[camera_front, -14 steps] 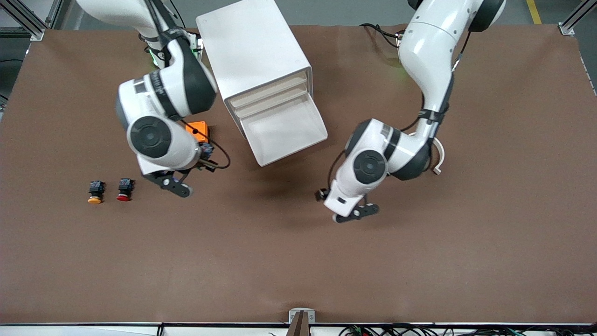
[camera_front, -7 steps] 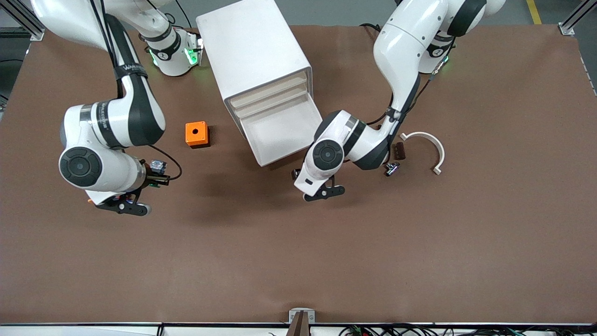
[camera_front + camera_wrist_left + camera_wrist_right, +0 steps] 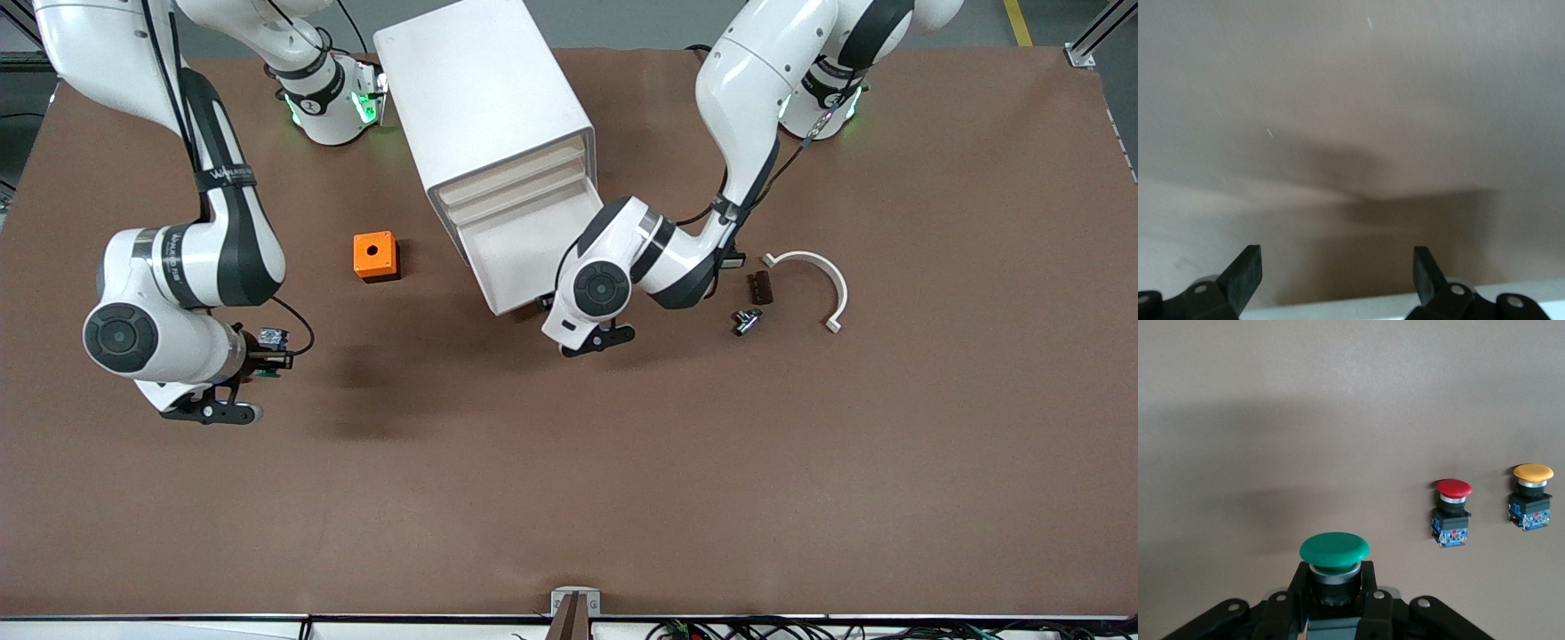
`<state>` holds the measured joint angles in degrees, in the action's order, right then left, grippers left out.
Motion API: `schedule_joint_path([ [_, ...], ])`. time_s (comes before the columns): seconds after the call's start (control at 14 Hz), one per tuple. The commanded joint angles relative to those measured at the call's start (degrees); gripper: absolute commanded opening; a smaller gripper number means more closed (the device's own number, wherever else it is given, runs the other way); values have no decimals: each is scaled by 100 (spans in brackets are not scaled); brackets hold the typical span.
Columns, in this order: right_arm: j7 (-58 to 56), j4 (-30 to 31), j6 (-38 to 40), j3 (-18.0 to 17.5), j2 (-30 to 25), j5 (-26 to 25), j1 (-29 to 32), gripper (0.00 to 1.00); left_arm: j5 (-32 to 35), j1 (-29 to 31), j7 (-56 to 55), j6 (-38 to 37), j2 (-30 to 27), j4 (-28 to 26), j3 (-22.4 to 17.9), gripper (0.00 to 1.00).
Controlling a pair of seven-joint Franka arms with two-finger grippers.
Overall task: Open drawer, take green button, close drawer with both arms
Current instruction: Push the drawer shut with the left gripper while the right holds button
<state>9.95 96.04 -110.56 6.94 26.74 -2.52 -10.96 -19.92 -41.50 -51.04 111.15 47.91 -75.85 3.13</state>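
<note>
While clamped on the button (image 3: 1334,560), green cap down toward the front and black body behind it between the fingers, the right gripper (image 3: 209,411) hangs over bare table toward the right arm's end, forearm bent steeply down. Spread wide and empty, the left gripper (image 3: 594,341) just beside the pulled-out drawer (image 3: 524,253).

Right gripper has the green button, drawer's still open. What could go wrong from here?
1. The right gripper holds the green button by its body over the table; setting it down near the red button and yellow button could knock them.
2. The left gripper, fingers open, sits just off the drawer front. An off-centre push might skew the drawer or shift the cabinet.
</note>
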Motion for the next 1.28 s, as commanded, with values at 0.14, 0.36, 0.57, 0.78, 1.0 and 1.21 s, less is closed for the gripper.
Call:
schedule_joint_path([
  [0.14, -45, 563, -921, -105, 86, -99, 173, 27, -284, -147, -406, -58, -89, -140, 258, 100],
  [0.36, -45, 749, -1151, -105, 147, -99, 217, 26, -337, -174, -784, -67, -106, -289, 495, 100],
  [0.57, -203, 802, -1309, -105, 253, -99, 314, 26, -346, -174, -1057, -67, -124, -482, 741, 100],
  [0.78, -344, 802, -1362, -105, 358, -99, 446, 27, -346, -182, -1346, -67, -124, -536, 873, 100],
  [1.0, -493, 811, -1599, -105, 498, -99, 498, 27, -346, -235, -1409, -41, -72, -527, 926, 100],
  [1.21, -546, 811, -1679, -105, 578, -99, 551, 26, -329, -253, -1409, 30, -54, -510, 926, 100],
])
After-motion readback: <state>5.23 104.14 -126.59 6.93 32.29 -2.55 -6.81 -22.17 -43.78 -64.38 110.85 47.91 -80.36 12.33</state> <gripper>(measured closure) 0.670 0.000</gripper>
